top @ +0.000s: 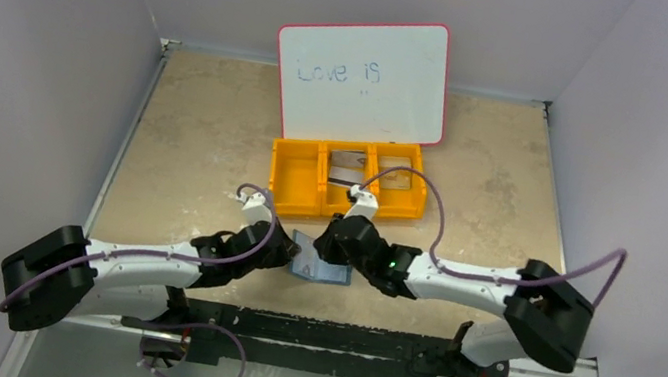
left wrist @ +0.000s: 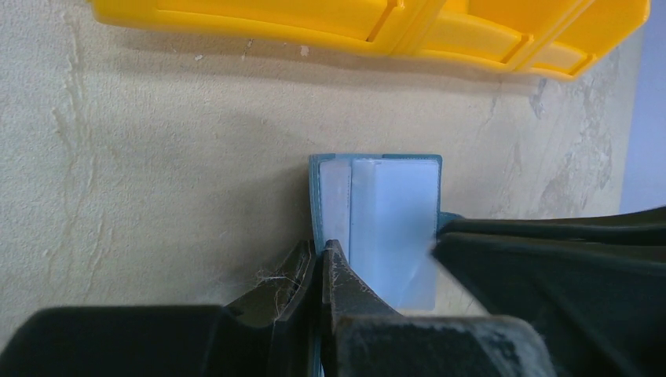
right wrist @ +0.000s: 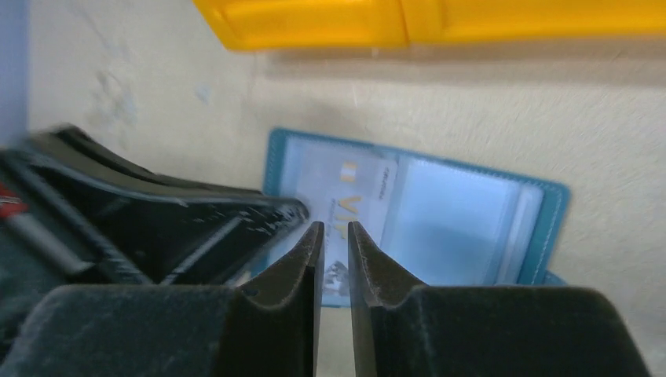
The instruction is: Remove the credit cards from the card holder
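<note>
Tabletop (left wrist: 157, 157): left gripper (left wrist: 320, 250) pinches card holder (left wrist: 393, 220); right gripper (right wrist: 335, 232) ajar.

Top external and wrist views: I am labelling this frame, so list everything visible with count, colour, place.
Pink-rimmed rectangular whiteboard: one, white, behind the bin.
Orange plastic three-compartment bin: one, table centre.
Thin flat credit cards: three seen; two greyish in the bin's middle and right compartments, one pale inside the card holder.
Teal bifold card holder: one, teal, lying open between the grippers.
Mottled table: one, beige.
Left gripper: one, black, shut on the card holder's edge.
Right gripper: one, black, jaws narrowly apart over the card holder.
</note>
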### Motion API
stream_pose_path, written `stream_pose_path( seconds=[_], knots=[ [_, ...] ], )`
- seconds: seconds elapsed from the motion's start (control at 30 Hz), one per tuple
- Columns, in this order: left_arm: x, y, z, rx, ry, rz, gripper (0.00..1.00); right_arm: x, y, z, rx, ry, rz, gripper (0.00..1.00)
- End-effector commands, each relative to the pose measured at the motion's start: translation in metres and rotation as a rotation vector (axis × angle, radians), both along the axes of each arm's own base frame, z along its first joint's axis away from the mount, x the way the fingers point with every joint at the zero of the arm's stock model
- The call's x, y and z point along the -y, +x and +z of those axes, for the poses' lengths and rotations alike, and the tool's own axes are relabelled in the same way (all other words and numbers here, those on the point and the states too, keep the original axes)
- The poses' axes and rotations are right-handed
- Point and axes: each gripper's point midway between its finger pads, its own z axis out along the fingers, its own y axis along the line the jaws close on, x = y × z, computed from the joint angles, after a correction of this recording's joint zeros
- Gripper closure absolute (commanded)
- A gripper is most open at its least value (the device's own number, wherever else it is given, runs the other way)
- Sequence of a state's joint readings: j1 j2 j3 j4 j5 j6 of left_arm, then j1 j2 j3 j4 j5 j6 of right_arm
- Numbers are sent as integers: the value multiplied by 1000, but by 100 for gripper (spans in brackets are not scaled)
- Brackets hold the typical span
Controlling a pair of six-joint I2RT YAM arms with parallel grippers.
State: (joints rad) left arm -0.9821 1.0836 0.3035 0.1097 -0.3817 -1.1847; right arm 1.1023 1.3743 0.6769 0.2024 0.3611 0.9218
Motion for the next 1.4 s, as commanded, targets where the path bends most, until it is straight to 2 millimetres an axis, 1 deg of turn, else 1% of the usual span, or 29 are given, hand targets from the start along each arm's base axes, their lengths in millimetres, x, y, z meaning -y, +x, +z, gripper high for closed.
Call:
stream_pose_path(
  seconds=[0.0, 0.1, 0.17, 0.2, 0.37, 0.5, 0.57, 0.63, 0.7, 0.77, 0.9, 0.97, 1.03, 1.1, 1.2, 1.37],
  knots=[
    [-3, 6, 5, 25, 38, 7, 98, -25, -15, -22, -86, -1, 102, 81],
    [-8, 6, 2, 17, 66, 17, 94, -13, -15, -41, -117, -47, 65, 72],
    [-12, 4, -2, 6, 83, 19, 91, -7, -14, -48, -130, -66, 53, 68],
    [-13, 2, -4, 0, 96, 17, 88, -7, -14, -48, -130, -59, 60, 67],
    [-27, -4, -17, -43, 198, 10, 79, -13, -15, -54, -149, -53, 105, 67],
    [-33, -8, -20, -52, 214, 11, 74, -13, -13, -60, -167, -55, 109, 68],
    [-35, -8, -20, -53, 221, 9, 73, -18, -12, -54, -149, -44, 135, 69],
    [-37, -8, -21, -57, 242, 9, 71, -27, -14, -45, -121, -21, 191, 69],
    [-38, -9, -21, -62, 265, 2, 70, -34, -14, -39, -110, -12, 224, 69],
    [-41, -8, -20, -64, 286, 3, 70, -39, -9, -34, -82, -12, 235, 68],
    [-46, -6, -16, -46, 297, 24, 71, -39, -5, -29, -46, -13, 236, 69],
    [-48, -6, -14, -41, 302, 26, 71, -43, -11, -26, -52, 13, 271, 69],
    [-47, -5, -14, -43, 309, 23, 71, -45, -6, -25, -27, -9, 275, 69],
    [-46, -6, -14, -45, 305, 17, 71, -45, -9, -35, -64, -31, 276, 69],
    [-42, -7, -15, -41, 288, -2, 72, -42, -16, -60, -150, -87, 282, 69],
    [-36, -9, -23, -60, 287, -28, 76, -24, -12, -77, -192, -161, 188, 68]
  ],
)
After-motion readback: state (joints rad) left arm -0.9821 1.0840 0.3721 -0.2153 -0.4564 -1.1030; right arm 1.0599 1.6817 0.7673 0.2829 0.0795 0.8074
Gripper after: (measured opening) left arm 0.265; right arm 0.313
